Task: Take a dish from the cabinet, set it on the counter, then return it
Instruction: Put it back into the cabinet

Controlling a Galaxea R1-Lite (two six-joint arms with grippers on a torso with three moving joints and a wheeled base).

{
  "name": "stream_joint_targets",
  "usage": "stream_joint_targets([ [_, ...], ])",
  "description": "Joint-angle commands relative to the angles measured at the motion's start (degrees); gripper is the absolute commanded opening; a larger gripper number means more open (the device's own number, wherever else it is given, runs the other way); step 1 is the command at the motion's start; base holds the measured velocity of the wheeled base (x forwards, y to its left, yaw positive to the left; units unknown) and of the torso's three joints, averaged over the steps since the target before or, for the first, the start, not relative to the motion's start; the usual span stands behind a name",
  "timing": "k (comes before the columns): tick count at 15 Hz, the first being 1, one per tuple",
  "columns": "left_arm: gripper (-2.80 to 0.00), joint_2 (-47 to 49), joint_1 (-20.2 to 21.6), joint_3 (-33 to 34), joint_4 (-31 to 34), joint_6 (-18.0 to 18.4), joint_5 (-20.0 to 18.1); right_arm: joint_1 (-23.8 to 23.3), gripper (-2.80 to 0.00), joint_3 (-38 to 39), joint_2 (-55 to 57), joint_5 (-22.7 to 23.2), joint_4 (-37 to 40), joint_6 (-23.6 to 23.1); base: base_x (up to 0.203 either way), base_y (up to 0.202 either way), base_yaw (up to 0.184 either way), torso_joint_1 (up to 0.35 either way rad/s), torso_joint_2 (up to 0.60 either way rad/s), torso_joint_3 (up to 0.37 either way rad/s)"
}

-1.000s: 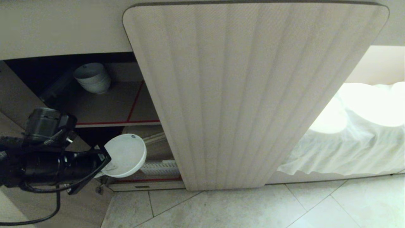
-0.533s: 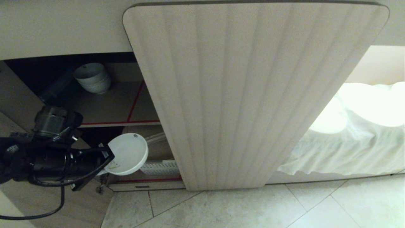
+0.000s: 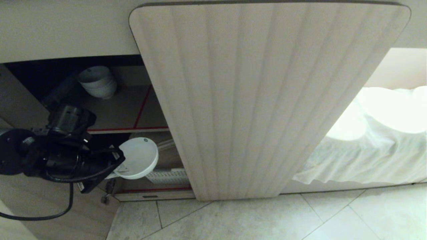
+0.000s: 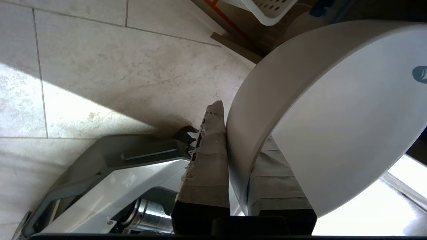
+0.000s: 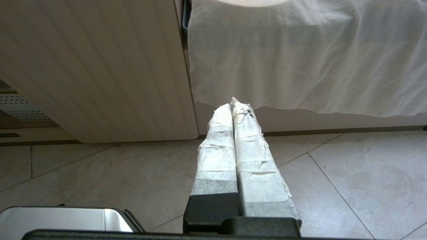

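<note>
The dish [image 3: 140, 156], a small white bowl, hangs tilted on its side in front of the cabinet's dark lower opening, below the red-taped shelf [image 3: 123, 115]. My left gripper [image 3: 119, 166] is shut on its rim. In the left wrist view one taped finger [image 4: 210, 156] presses the outside of the dish [image 4: 333, 116] and the other sits inside it, so my left gripper [image 4: 238, 148] pinches the wall. The cabinet's fluted right door [image 3: 267, 100] is closed. The counter's top is out of view. My right gripper [image 5: 235, 105] is shut and empty, parked low over the floor.
A stack of white bowls [image 3: 97, 81] stands at the back of the upper shelf. A white perforated basket [image 3: 168, 176] lies on the bottom shelf. The open left door [image 3: 60, 213] is under my arm. White cloth [image 3: 367, 150] drapes the opening on the right.
My left arm has moved right and slightly up toward the cabinet opening, carrying the dish with it. The grip on the rim is unchanged.
</note>
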Motion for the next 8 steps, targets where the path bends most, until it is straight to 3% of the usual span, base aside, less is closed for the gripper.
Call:
stream_joint_targets([
  [1, -2.8, 1.34, 1.08, -1.99, 0.68, -0.76, -0.32, 0.06, -2.8, 0.0, -0.02, -0.02, -0.01, 0.0, 0.0, 0.0, 0.0, 0.0, 0.0, 0.0],
  [4, -2.8, 2.7, 2.09, -3.81, 1.43, -1.32, -0.3, 0.06, -2.8, 0.0, -0.02, -0.02, -0.04, 0.0, 0.0, 0.0, 0.0, 0.0, 0.0, 0.0],
  [8, -2.8, 4.43, 2.44, -7.74, 1.17, -6.44, 0.21, -0.01, -2.8, 0.0, -0.02, -0.02, 0.04, 0.0, 0.0, 0.0, 0.0, 0.0, 0.0, 0.0],
])
